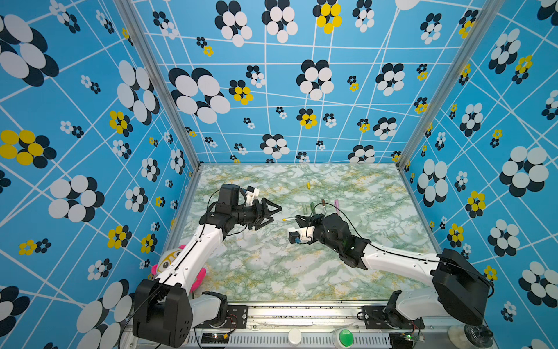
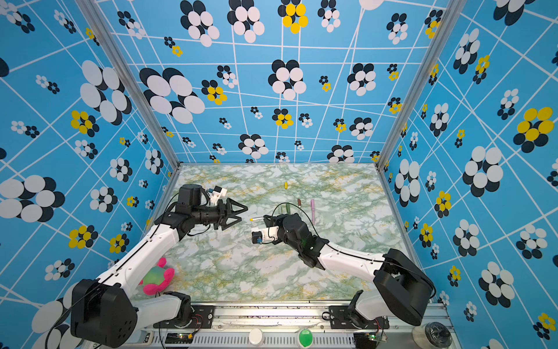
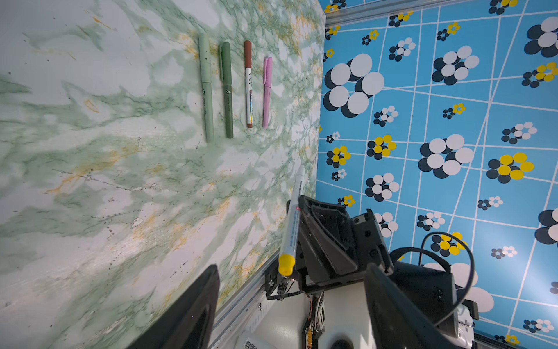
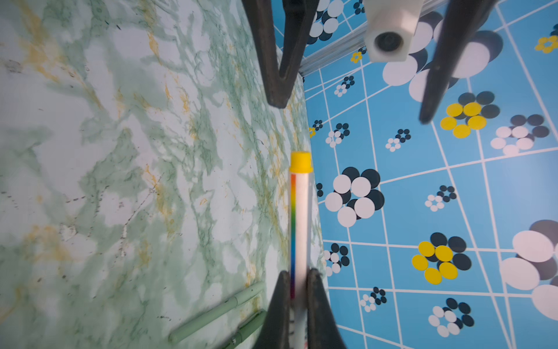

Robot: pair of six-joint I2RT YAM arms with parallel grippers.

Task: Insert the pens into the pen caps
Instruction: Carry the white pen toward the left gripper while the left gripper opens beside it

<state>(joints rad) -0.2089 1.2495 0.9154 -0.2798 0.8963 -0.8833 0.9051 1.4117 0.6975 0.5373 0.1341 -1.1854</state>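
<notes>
Marbled green tabletop [image 1: 271, 272] is carrying everything. Left gripper [image 1: 276, 213] is hovering empty, jaws standing wide, facing the right gripper [image 4: 297, 275], which is pinching the white-yellow pen [image 4: 300, 217] tight and level above the table. Four capped pens [image 3: 228, 90] are lying just behind it. Yellow cap [image 1: 308, 185] is lying well apart, toward the back wall; gripping it squarely and lining its bore up with the pen probably matters most.

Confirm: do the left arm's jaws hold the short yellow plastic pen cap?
No, the short yellow plastic pen cap lies loose on the green marbled tabletop, away from the left arm's open, empty jaws.
</notes>
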